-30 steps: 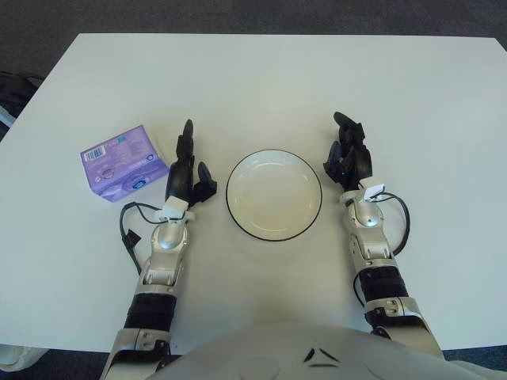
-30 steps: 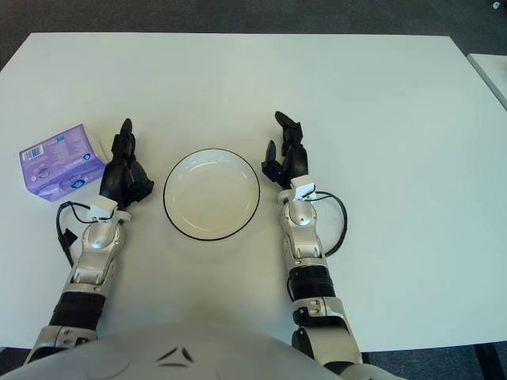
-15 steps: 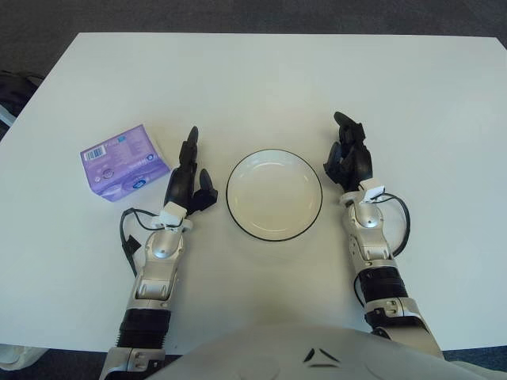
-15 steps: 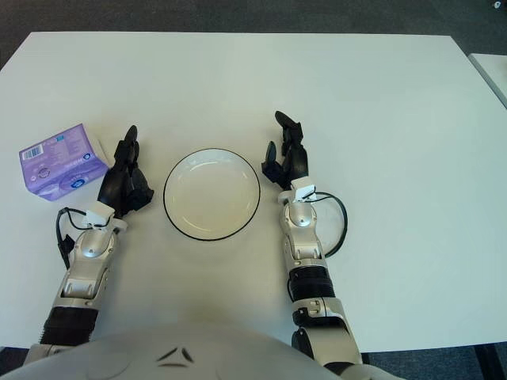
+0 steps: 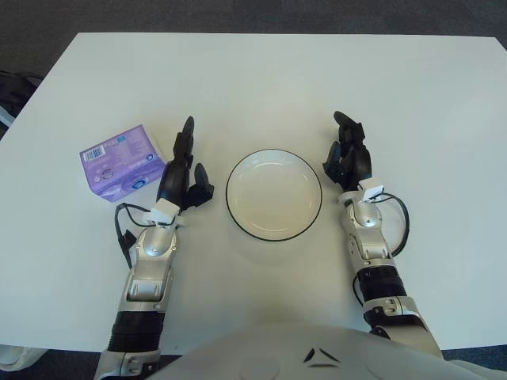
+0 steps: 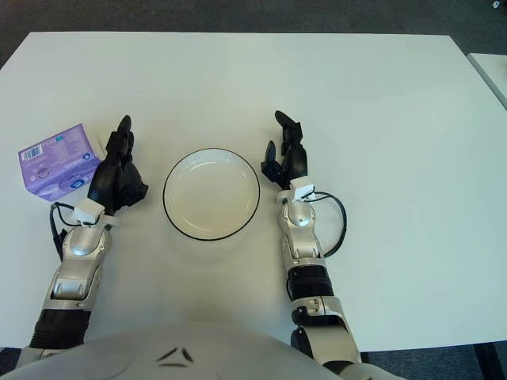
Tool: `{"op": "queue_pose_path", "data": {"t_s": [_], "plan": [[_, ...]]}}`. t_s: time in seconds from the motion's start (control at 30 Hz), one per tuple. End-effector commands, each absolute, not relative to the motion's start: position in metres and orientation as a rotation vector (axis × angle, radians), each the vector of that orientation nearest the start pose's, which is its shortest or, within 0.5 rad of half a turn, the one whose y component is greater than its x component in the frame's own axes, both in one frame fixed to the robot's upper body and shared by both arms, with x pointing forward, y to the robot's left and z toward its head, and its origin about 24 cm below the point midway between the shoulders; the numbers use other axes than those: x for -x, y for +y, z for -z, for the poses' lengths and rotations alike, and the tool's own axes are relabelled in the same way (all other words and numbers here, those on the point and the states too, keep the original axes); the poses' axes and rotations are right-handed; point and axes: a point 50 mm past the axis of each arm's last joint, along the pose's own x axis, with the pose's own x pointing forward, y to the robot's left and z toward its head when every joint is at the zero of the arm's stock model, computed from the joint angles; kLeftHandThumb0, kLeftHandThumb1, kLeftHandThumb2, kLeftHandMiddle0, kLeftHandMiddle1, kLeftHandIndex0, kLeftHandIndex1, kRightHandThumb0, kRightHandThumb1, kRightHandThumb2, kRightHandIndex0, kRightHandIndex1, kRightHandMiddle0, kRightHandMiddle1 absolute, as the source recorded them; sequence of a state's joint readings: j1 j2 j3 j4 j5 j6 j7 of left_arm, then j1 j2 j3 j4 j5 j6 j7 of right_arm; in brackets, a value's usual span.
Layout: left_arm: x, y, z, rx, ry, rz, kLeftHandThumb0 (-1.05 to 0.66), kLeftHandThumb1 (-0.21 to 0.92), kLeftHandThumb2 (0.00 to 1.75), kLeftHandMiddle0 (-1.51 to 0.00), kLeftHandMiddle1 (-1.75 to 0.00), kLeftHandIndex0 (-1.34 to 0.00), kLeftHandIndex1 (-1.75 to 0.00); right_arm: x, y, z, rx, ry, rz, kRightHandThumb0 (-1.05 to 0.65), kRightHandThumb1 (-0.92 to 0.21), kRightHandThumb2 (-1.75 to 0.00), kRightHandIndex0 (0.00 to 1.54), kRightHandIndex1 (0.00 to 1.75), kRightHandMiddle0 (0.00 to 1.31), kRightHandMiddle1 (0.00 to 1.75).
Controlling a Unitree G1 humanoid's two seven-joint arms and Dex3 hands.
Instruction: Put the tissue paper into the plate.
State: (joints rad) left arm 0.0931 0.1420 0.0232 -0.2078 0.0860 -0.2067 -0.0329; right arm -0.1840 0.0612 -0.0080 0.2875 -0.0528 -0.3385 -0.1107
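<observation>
A purple pack of tissue paper [image 5: 122,161] lies on the white table at the left. A white plate with a dark rim [image 5: 274,228] sits empty in the middle. My left hand [image 5: 179,174] is between the two, close to the pack's right edge, fingers extended and holding nothing. My right hand [image 5: 347,158] shows just right of the plate, fingers relaxed and empty.
The white table [image 5: 277,79] stretches wide around the plate, with dark floor beyond its far edge. A second table's corner [image 6: 491,71] shows at the far right. Cables loop beside both wrists.
My left arm has shifted leftward, bringing the hand nearer the tissue pack. The right hand, plate and pack have not moved.
</observation>
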Motion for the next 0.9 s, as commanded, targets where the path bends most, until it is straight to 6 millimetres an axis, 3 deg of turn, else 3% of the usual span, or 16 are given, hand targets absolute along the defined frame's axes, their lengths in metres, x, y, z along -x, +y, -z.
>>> {"op": "queue_pose_path", "data": {"t_s": [0.0,0.43,0.63,0.77,0.87], "plan": [[-0.225,0.180,-0.101,-0.260,-0.350,0.032,-0.84,0.92,1.00,0.00,0.00,0.00,0.00,-0.273,-0.125,-0.021,-0.021,-0.064,0.059,-0.65,-0.92,-0.88,0.24,0.01,0.00,0.65],[-0.209,0.185,-0.136,-0.492,-0.550,0.082,-0.82,0.92,0.95,0.00,0.00,0.00,0.00,-0.273,-0.122,-0.018,-0.017,-0.060,0.043,-0.69,-0.92,-0.88,0.24,0.00,0.00,0.65],[-0.198,0.186,-0.157,-0.501,-0.622,0.099,-0.75,0.92,0.95,0.00,0.00,0.00,0.00,-0.273,-0.121,-0.016,-0.028,-0.052,0.038,-0.69,-0.92,-0.88,0.24,0.00,0.00,0.65],[-0.211,0.192,-0.177,-0.609,-0.680,0.069,-0.69,0.92,0.91,0.00,0.00,0.00,0.00,-0.273,-0.120,-0.014,-0.035,-0.044,0.038,-0.68,-0.92,-0.88,0.24,0.01,0.00,0.64],[-0.200,0.209,-0.180,-0.791,-0.663,0.021,-0.66,0.92,0.88,0.00,0.00,-0.01,0.00,-0.273,-0.119,-0.012,-0.038,-0.037,0.035,-0.68,-0.92,-0.87,0.24,0.01,0.00,0.64]]}}
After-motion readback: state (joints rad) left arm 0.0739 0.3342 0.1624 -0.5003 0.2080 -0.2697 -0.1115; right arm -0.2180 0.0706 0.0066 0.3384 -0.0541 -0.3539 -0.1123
